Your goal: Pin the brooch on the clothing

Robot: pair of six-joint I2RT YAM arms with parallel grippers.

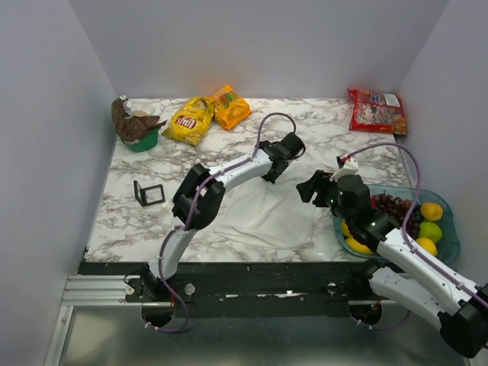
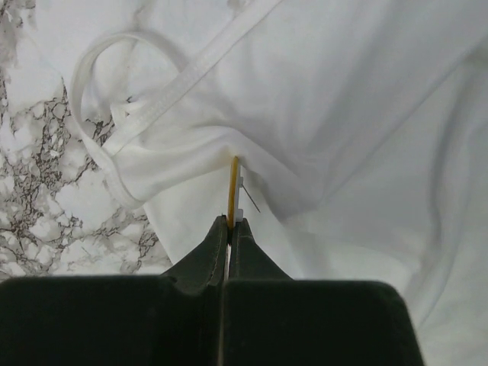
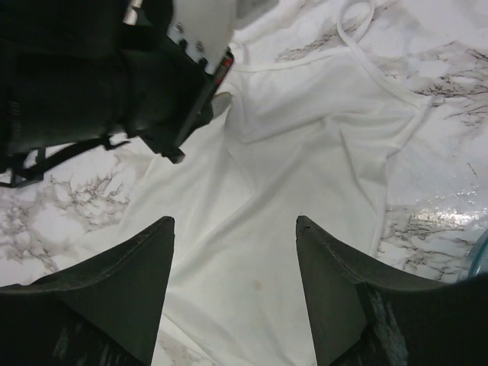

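The white clothing (image 1: 267,210) lies crumpled on the marble table, its strap loop (image 2: 99,69) showing in the left wrist view. My left gripper (image 1: 268,178) (image 2: 229,221) hangs over the garment's upper part, shut on the brooch (image 2: 233,187). The brooch is a thin gold-yellow disc seen edge-on, its pin (image 2: 252,200) sticking out against a fold of the fabric. My right gripper (image 1: 305,187) (image 3: 235,221) hovers open above the clothing (image 3: 305,152) on its right side, with nothing between its fingers. The left arm's wrist (image 3: 114,84) fills the upper left of the right wrist view.
A small black square frame (image 1: 149,194) stands left of the garment. A blue tray (image 1: 451,242) of grapes and lemons sits at the right edge. Two yellow and orange snack bags (image 1: 189,120), a red bag (image 1: 376,110) and a green bowl (image 1: 139,138) line the back.
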